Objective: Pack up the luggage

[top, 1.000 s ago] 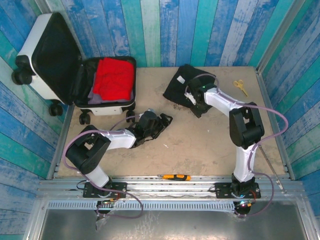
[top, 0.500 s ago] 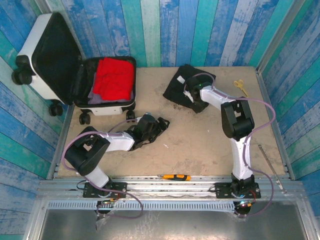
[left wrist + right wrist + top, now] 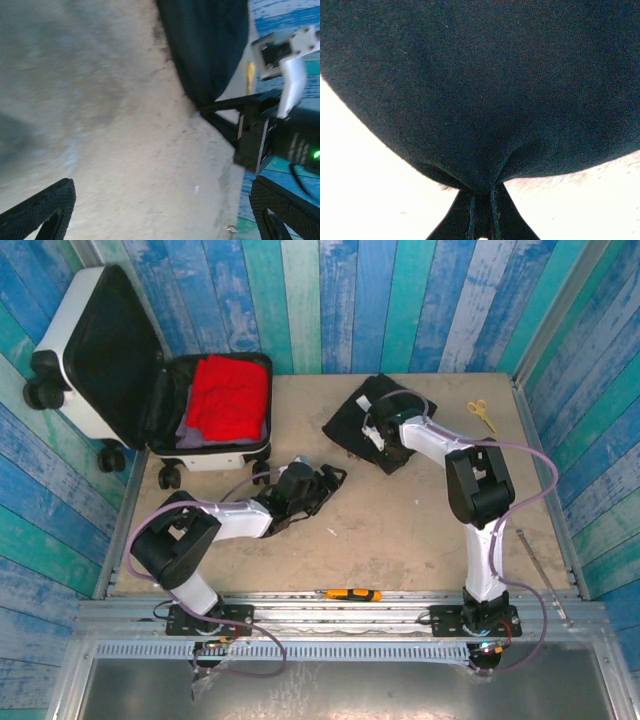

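So the right gripper [image 3: 481, 199] was open a second ago, now it's pinched shut on the black cloth [image 3: 480, 90], which has scooted slightly left.

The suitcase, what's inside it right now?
A red folded garment lies in the suitcase, over a grey layer. Anything beneath them is covered.

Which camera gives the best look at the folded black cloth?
Top external: it shows the whole black cloth on the table. The right wrist sees closely the fold pinched by the right gripper; the left wrist catches one blurry edge.
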